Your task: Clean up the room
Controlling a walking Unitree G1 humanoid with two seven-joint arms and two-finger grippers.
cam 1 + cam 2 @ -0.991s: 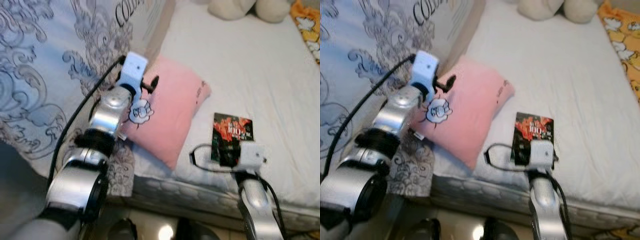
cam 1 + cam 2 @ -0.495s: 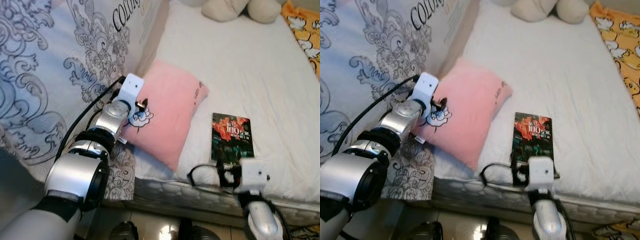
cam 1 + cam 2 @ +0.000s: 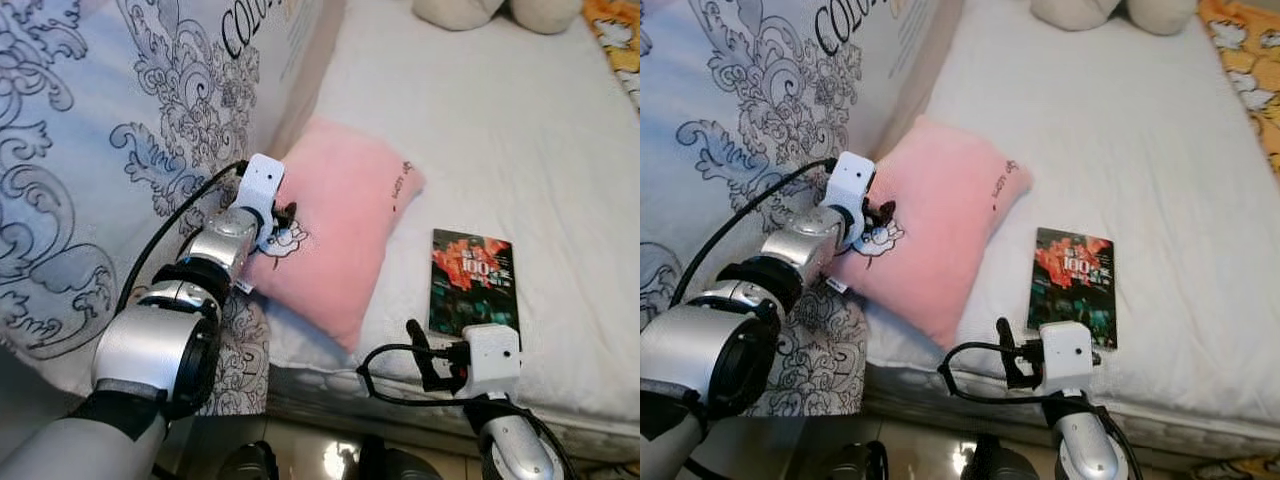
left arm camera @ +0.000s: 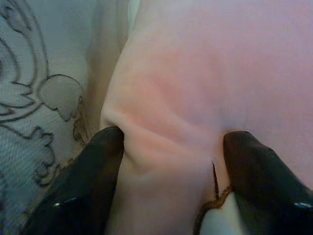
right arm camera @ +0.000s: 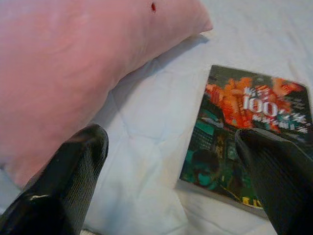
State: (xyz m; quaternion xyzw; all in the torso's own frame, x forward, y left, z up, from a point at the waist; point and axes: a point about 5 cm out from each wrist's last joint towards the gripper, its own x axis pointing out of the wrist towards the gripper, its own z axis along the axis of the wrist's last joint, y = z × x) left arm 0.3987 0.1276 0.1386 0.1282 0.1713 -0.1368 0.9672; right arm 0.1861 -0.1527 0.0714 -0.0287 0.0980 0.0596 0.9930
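- Nearest, the right gripper (image 5: 166, 171) hangs over the front edge of the mattress (image 3: 500, 130) with its fingers spread wide and nothing between them; the white sheet lies in the gap, the book (image 3: 473, 282) lies flat just beyond one finger, and the pillow's low corner sits beside the other.
- A little farther, the left gripper (image 4: 171, 161) is pressed against the near edge of the pink pillow (image 3: 340, 235); its fingers bracket a bunched fold of plush, touching it on both sides, so it seems to pinch the pillow; how firmly I cannot tell.
- The pillow leans tilted between the mattress and the patterned quilt (image 3: 120, 150) on the robot's left.
- Risk, as I judge it: a shallow pinch on soft fabric could slip once lifted; the pillow could drop off the mattress edge to the floor or drag the quilt.
- Farthest, a cream stuffed toy (image 3: 495, 10) is cut off at the top; an orange printed cloth (image 3: 1245, 60) shows partly; the floor below is dim.
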